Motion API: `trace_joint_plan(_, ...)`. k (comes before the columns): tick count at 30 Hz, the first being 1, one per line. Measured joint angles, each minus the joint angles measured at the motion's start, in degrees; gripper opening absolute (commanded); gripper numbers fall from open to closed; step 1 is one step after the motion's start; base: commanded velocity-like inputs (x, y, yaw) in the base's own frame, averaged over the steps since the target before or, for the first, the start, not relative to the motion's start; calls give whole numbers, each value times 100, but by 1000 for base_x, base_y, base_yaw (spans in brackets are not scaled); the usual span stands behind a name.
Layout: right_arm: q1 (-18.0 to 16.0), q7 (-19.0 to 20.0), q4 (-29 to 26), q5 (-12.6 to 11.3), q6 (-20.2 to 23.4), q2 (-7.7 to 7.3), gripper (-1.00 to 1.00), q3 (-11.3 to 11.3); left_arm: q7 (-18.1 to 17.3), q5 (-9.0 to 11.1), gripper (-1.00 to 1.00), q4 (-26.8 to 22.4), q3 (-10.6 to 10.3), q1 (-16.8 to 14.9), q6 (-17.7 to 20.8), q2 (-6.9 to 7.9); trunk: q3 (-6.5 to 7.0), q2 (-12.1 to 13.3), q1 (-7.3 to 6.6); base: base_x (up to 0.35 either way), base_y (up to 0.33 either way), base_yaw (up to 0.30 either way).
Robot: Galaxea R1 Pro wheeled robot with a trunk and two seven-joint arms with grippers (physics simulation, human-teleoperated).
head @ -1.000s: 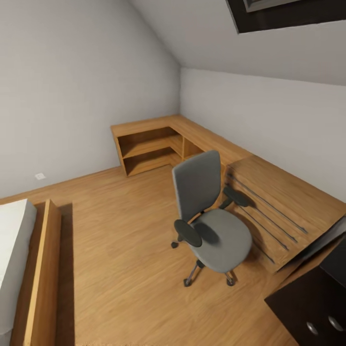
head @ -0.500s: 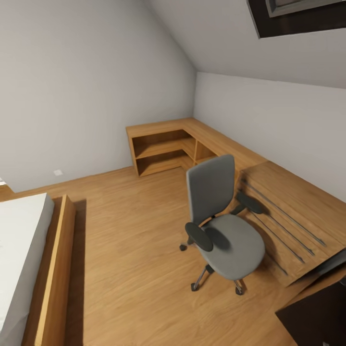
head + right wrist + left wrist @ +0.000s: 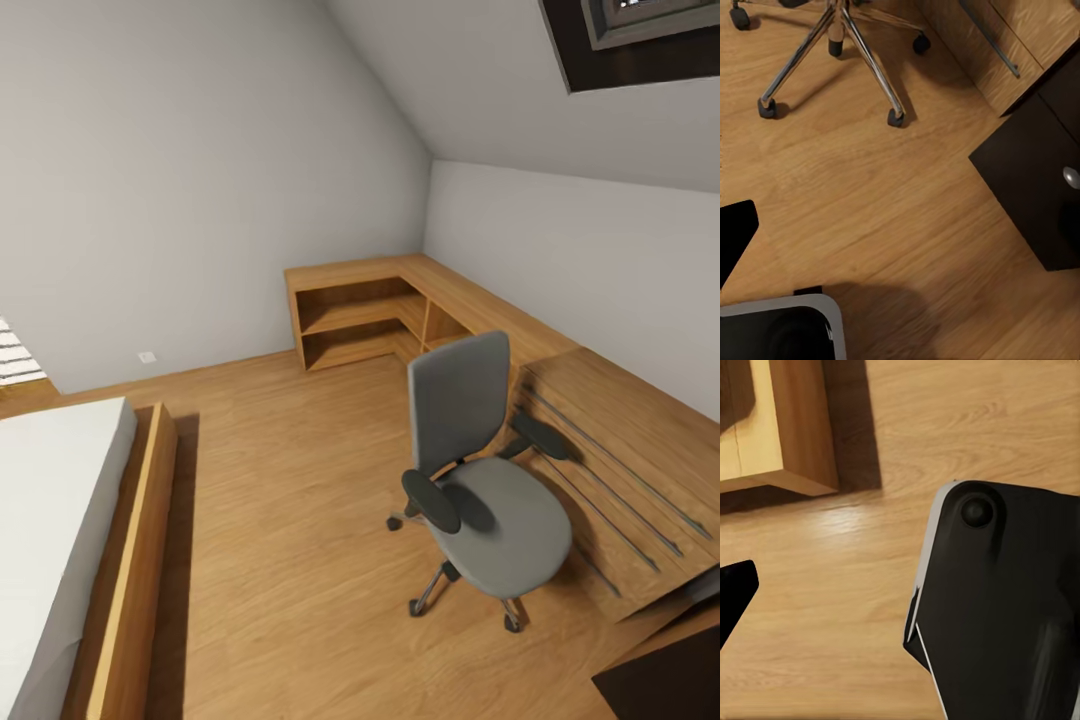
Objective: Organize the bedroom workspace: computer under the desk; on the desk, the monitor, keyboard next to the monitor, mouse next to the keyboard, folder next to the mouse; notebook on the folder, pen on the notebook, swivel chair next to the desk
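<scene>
Claws first: in the left wrist view a black fingertip (image 3: pixel 735 592) of the left claw pokes in over bare wood floor (image 3: pixel 832 607), and whether that claw is open or closed cannot be told. Beside it sits a large black robot part (image 3: pixel 1005 607) with a round stud, and beyond lies the end of a wooden bed frame (image 3: pixel 795 427).

In the right wrist view a black fingertip (image 3: pixel 735 240) of the right claw hangs over the floor; its state cannot be told either. Ahead stand the chrome legs and casters of the swivel chair (image 3: pixel 862 52), just beside a wooden drawer unit, and a dark cabinet (image 3: pixel 1035 180) with a round knob stands on the floor near them.

From the head view, the swivel chair (image 3: pixel 480 480) stands at about 4 o'clock, grey, its seat bare, right arm close to the wooden drawer unit at 3 o'clock. The corner desk (image 3: pixel 420 290) runs along the far walls at about 1 o'clock; its open shelves (image 3: pixel 355 325) hold nothing visible. The bed (image 3: pixel 60 540) with a white mattress lies at 8 o'clock. A dark skylight (image 3: pixel 640 40) sits in the sloped ceiling at 1 o'clock.
</scene>
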Motion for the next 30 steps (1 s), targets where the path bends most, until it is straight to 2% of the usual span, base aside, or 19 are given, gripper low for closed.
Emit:
trace_joint_plan(17,0,2,2,-8,0,7,100,2,-16,-1,100,0,0,0,11,7,144,0,0,0,0,112)
trace_joint_plan(30,1,-126,2,-7,249,15,100,5,-18,1,100,0,0,0,20,13,257,0,0,0,0,78)
